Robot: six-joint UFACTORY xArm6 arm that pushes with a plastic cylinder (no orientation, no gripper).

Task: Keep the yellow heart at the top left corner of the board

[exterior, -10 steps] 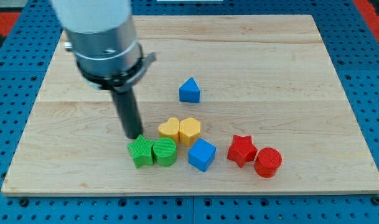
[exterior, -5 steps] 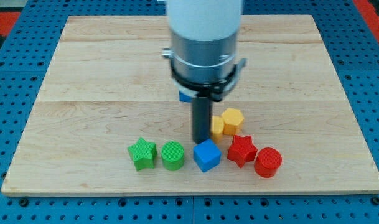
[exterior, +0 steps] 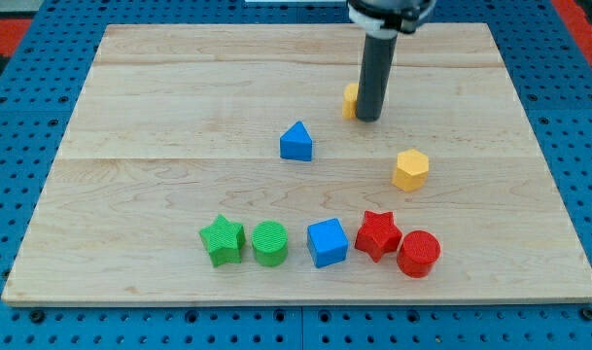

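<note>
step: pushing yellow heart [exterior: 349, 99] | my tip [exterior: 367, 119] touching its right, upper middle | no claw fitted | next: shove left toward surface [exterior: 159, 87] top-left corner

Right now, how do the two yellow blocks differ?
The yellow hexagonal block sits fully visible toward the view's right, clear of my tip. The yellow heart block lies nearer the view's top, mostly hidden behind the rod, right beside my tip. Both rest on the wooden board.
</note>
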